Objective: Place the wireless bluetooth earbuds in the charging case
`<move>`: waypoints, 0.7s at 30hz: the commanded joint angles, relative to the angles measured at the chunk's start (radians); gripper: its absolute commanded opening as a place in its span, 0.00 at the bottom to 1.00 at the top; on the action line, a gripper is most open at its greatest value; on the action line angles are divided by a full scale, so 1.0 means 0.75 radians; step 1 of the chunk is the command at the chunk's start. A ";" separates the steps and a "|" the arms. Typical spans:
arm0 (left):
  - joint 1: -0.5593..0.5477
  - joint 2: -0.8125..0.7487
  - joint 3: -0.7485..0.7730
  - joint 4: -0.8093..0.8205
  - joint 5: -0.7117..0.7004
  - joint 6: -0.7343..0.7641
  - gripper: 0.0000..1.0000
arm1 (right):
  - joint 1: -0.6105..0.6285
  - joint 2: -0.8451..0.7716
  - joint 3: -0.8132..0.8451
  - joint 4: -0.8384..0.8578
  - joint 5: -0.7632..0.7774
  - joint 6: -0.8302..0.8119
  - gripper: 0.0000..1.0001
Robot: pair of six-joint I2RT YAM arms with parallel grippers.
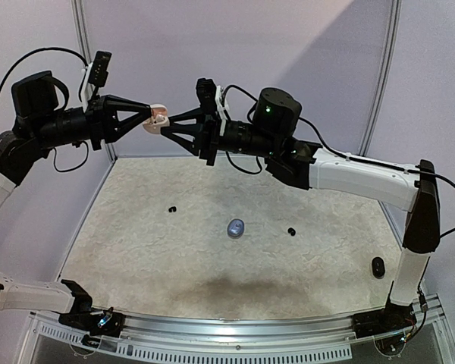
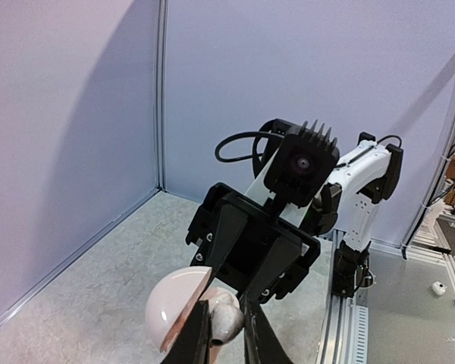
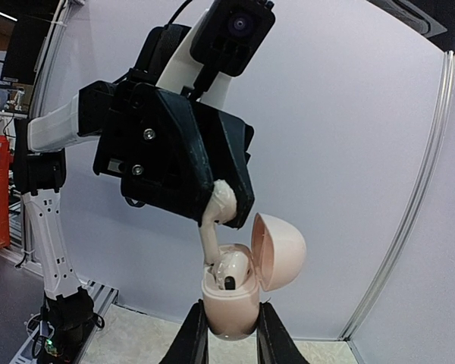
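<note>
Both arms are up in the air over the far edge of the worktop [image 1: 136,250], tips meeting head-on.

The right claw [image 3: 230,315] is pinching the charging case [image 1: 158,118] by its lower body, 1 finger on each side. The case is pale pink, glossy and egg-shaped. Its domed lid [image 3: 282,249] is hinged open to the side, w/ the pale inside showing.

The left claw [image 1: 149,116] comes in from the opposite side, fingers pressed nearly together on a white earbud [image 3: 232,267]. That bud is smooth and rounded, w/ a slim stem. It sits partway down in the case's open well, approx. upright and touching the rim. The left wrist view shows the same bud squeezed between the 2 dark fingers, w/ the pink lid just beside it.

Down on the beige speckled worktop lie 2 tiny black earbuds, well apart. 1 black earbud [image 1: 171,209] is left of the middle, and the other black bud [image 1: 291,230] is right of it. Between them, about mid-worktop, sits a silvery-blue case [image 1: 236,227]. A black case [image 1: 378,266] lies shut near the right edge, toward the near-right corner.
</note>
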 commanded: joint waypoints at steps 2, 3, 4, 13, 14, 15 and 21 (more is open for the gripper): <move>-0.006 -0.004 -0.007 -0.036 -0.019 -0.009 0.00 | 0.002 -0.062 -0.014 0.057 0.026 0.023 0.00; -0.002 -0.004 -0.003 -0.036 -0.023 -0.005 0.00 | 0.002 -0.064 -0.016 0.062 0.023 0.024 0.00; 0.004 -0.002 0.001 -0.034 -0.029 -0.004 0.00 | 0.001 -0.064 -0.019 0.066 0.021 0.026 0.00; 0.028 0.000 0.008 -0.060 -0.019 0.015 0.00 | 0.001 -0.074 -0.035 0.080 0.019 0.036 0.00; 0.028 0.000 -0.001 -0.058 -0.013 0.008 0.00 | 0.001 -0.076 -0.035 0.079 0.019 0.036 0.00; 0.028 0.000 -0.008 -0.051 -0.012 0.001 0.00 | 0.002 -0.077 -0.035 0.080 0.019 0.034 0.00; 0.028 0.009 -0.024 -0.013 -0.019 -0.029 0.00 | 0.001 -0.076 -0.038 0.106 0.016 0.053 0.00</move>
